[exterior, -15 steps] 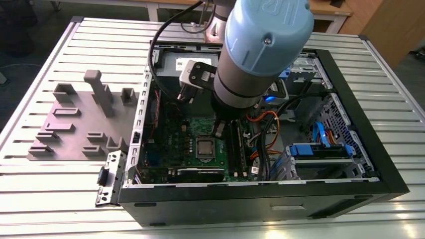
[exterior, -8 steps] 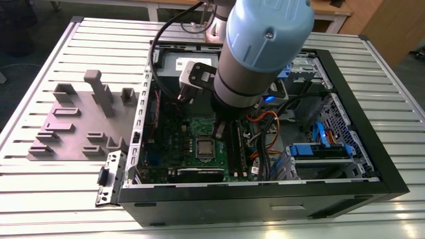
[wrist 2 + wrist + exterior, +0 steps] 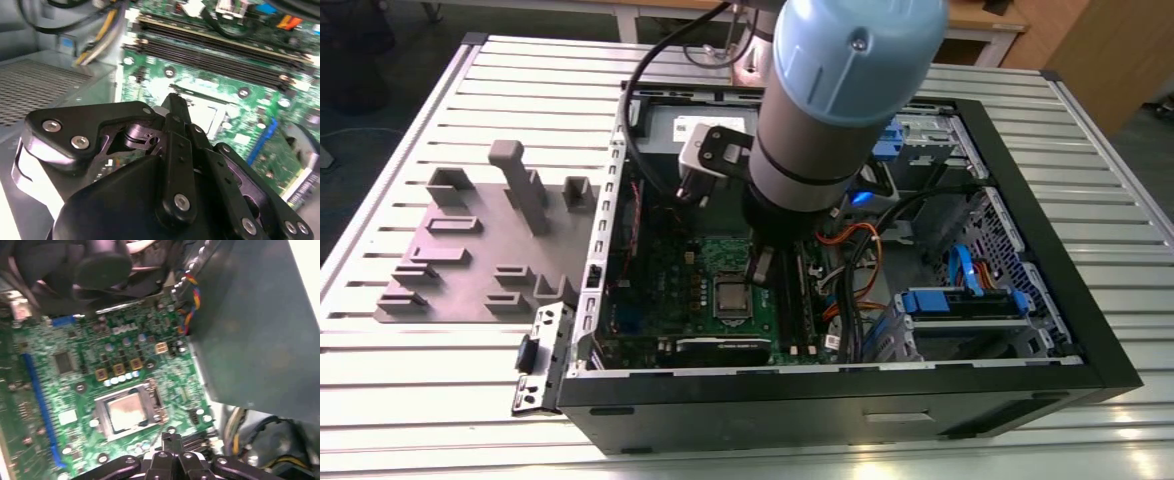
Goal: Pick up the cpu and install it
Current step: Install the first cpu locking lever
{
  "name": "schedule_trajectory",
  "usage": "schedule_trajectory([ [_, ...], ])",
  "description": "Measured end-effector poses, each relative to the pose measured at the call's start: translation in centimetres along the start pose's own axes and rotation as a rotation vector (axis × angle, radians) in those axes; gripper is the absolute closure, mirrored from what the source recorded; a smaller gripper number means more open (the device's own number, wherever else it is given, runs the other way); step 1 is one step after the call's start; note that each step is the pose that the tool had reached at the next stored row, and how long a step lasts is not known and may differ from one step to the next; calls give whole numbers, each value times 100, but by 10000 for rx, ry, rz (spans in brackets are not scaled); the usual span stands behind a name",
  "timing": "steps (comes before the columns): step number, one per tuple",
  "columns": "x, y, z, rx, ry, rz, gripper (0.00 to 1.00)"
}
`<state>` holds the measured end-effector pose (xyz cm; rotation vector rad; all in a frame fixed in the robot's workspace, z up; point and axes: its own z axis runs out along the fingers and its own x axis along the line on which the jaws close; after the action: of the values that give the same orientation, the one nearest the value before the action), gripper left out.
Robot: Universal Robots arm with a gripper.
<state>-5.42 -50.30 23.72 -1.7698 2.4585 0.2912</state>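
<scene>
Slatted bench [image 3: 427, 400] carries an open case [image 3: 854, 400] in the exterior view. The arm [image 3: 841, 90] reaches into the case, and its end effector [image 3: 765, 268] hangs over the green board [image 3: 670, 300], just beside the cpu [image 3: 731, 297]. In the second wrist view the fingers [image 3: 177, 135] meet at their tips, closed on nothing, above the board. In the first wrist view the cpu [image 3: 125, 412] lies flat inside the socket frame [image 3: 100, 417], apart from the closed tips.
</scene>
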Motion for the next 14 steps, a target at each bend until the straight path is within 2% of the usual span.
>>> schedule_trajectory([
  [1, -1, 2, 0, 55, 160, 5, 89],
  [2, -7, 4, 1, 82, 236, 7, 89],
  [4, -18, 7, 4, 80, 246, -15, 89],
  [6, -21, 8, 6, 63, 285, -158, 89],
  [11, -22, 10, -1, 27, 537, -704, 89],
  [14, -22, 9, -2, 27, 546, -802, 89],
])
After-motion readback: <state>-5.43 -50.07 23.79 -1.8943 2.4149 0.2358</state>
